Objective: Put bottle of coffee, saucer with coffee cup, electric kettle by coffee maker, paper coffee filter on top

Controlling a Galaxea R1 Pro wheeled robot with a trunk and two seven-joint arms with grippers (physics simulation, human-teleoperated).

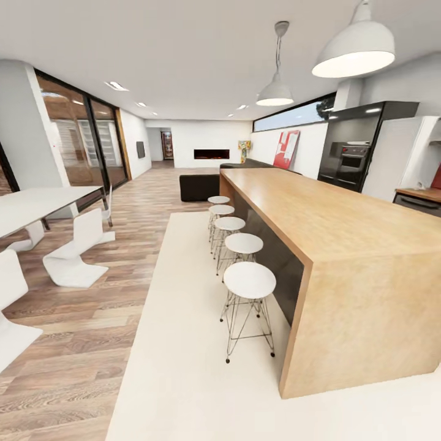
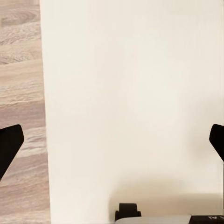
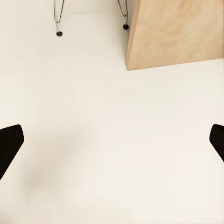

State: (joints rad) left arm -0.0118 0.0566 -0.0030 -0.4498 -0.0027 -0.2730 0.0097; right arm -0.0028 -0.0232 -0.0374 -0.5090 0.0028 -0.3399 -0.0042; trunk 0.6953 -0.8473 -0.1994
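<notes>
Wooden island bench (image 1: 343,214): one. White stools (image 1: 249,280): five, at its 9 o'clock. Pendant lamps (image 1: 358,49): two. Left pincer (image 2: 112,142), right pincer (image 3: 112,142): spread wide, empty.

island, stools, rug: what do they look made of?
Island: light wood or veneer with a matte finish and faint grain. Nearest stool: smooth white seat, probably plastic, on thin shiny metal wire legs. Rug: plain cream, matte; the weave is too fine to tell.

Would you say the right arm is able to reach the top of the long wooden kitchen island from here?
Probably not yet. The right gripper hangs open, pointing down at the cream rug, with the wooden kitchen island ahead, its corner still beyond the fingers. The base likely needs to roll closer.
</notes>
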